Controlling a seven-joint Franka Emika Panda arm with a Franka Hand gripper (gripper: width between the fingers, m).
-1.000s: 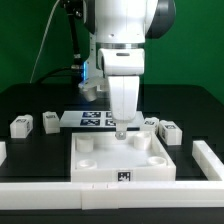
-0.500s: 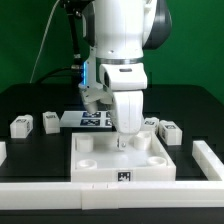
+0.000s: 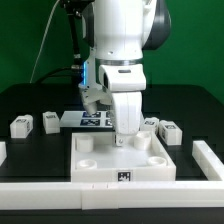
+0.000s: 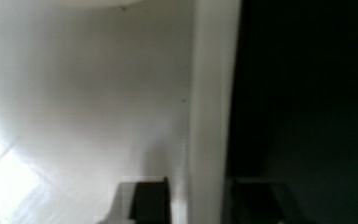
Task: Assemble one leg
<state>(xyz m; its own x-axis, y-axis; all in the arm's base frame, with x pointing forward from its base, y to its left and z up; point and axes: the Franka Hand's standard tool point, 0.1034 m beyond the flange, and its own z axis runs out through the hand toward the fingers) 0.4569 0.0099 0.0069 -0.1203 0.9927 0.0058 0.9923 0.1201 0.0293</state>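
My gripper (image 3: 122, 139) is lowered onto the far rim of the large white tray (image 3: 105, 168) with round corner sockets. In the wrist view the jaws straddle the rim (image 4: 211, 120), one dark finger (image 4: 149, 200) over the tray's white inside and the other over the black table, the inside one not yet against the wall. Small white legs with marker tags lie on the table: two at the exterior view's left (image 3: 20, 126) (image 3: 50, 121), and two at its right (image 3: 170, 130) (image 3: 150, 123). None of them is held.
The marker board (image 3: 93, 119) lies behind the tray, partly hidden by the arm. A thick white bar (image 3: 50, 190) runs along the front of the table, with a side bar running back at the exterior view's right (image 3: 208, 158).
My gripper has come down from just above the tray's far rim onto it over the last second. In the last half second the jaws have been closing.
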